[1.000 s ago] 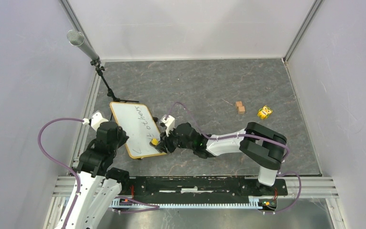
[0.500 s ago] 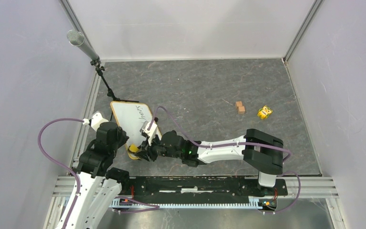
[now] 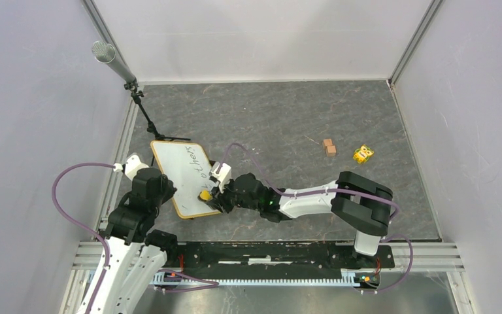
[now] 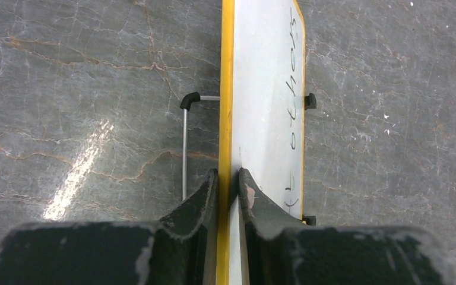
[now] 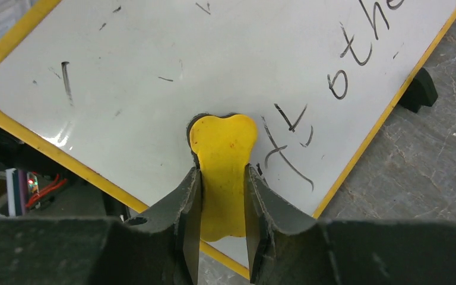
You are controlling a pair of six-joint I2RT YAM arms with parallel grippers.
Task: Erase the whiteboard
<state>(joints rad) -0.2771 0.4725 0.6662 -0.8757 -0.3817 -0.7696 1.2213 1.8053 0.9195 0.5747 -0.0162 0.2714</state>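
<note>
The whiteboard (image 3: 183, 171) with a yellow frame stands propped on the stone floor at the left. Black handwriting runs along its right side (image 5: 356, 53); its left part holds only faint smudges. My left gripper (image 4: 228, 178) is shut on the board's yellow edge (image 4: 227, 89), one jaw on each side. My right gripper (image 5: 222, 178) is shut on a yellow eraser (image 5: 222, 148) that is pressed on the board's lower middle, just left of the writing. In the top view the eraser (image 3: 204, 194) sits near the board's near edge.
A microphone on a black stand (image 3: 145, 116) stands just behind the board. Two small wooden blocks (image 3: 329, 146) and a yellow toy (image 3: 363, 154) lie at the right. Grey walls enclose the floor.
My right gripper swept the eraser left to the board's near left corner, then back right toward the middle. Strokes of the lower part of the writing are still there.
</note>
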